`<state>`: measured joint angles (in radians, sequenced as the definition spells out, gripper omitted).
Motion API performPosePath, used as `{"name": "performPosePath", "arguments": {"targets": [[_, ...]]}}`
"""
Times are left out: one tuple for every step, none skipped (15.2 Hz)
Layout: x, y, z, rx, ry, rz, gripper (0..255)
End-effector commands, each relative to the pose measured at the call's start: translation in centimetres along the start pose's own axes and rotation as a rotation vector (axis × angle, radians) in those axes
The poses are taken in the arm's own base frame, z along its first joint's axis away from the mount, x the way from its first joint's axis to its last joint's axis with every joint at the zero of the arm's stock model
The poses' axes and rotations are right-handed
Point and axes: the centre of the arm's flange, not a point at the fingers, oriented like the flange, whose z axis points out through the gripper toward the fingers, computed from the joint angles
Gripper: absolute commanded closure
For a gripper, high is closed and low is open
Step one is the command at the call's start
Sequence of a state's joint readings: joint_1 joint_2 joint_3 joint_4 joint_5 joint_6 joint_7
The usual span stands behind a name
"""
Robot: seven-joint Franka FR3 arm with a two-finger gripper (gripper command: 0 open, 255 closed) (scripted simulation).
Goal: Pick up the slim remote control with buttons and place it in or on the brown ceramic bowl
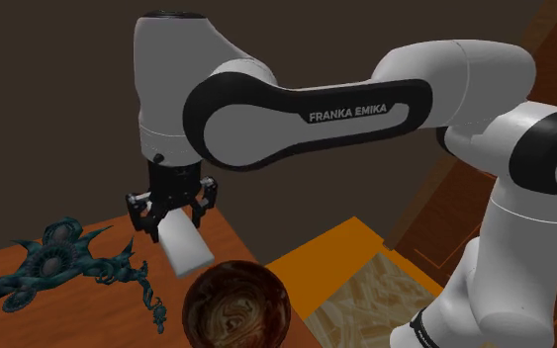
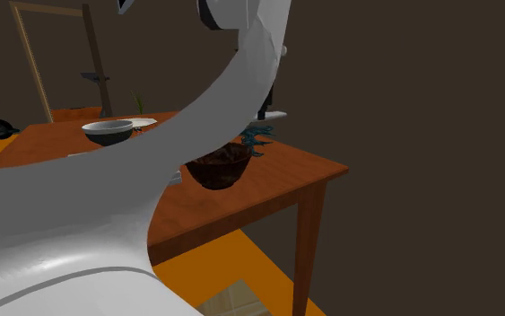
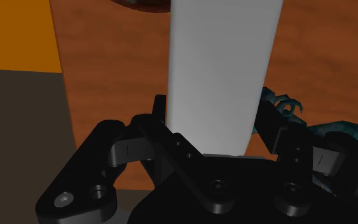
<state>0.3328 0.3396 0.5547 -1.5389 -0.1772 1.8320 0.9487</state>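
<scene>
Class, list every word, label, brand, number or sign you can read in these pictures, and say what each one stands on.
"FRANKA EMIKA": white capitals on the dark band of the arm, seen in the shoulder view.
The remote clasped in the gripper is drawn plain white, with no marking to read.
The brown bowl carries no text.

Three dim, evenly lit renders with flat dark brown walls. Shoulder view: the white arm (image 1: 464,69) is brightest, shading to grey underneath; the brown bowl (image 1: 236,304) at lower centre shows glossy swirled highlights. Second exterior view: the table (image 2: 268,184) is darker on its leg than on its top. Wrist view: the pale remote (image 3: 225,70) is smoothly shaded; the black gripper (image 3: 213,109) carries faint grey edge glints.
</scene>
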Motion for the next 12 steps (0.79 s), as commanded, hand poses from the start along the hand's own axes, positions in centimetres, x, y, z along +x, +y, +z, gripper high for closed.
{"name": "performPosePath", "arguments": {"targets": [[0.0, 0.0, -1.1, 0.0, 0.0, 0.0, 255], [0.0, 0.0, -1.6, 0.0, 0.0, 0.0, 255], [0.0, 0.0, -1.8, 0.0, 0.0, 0.0, 255], [-1.3, 0.3, -1.9, 0.0, 0.0, 0.0, 255], [-2.6, 0.6, -1.9, 0.0, 0.0, 0.0, 255], [-3.9, 0.9, -1.9, 0.0, 0.0, 0.0, 255], [-5.1, 1.2, -2.0, 0.0, 0.0, 0.0, 255], [-6.4, 1.4, -2.0, 0.0, 0.0, 0.0, 255], [-7.7, 1.7, -2.0, 0.0, 0.0, 0.0, 255], [-9.0, 2.0, -2.1, 0.0, 0.0, 0.0, 255], [-10.3, 2.3, -2.1, 0.0, 0.0, 0.0, 255], [-11.6, 2.6, -2.2, 0.0, 0.0, 0.0, 255]]}}
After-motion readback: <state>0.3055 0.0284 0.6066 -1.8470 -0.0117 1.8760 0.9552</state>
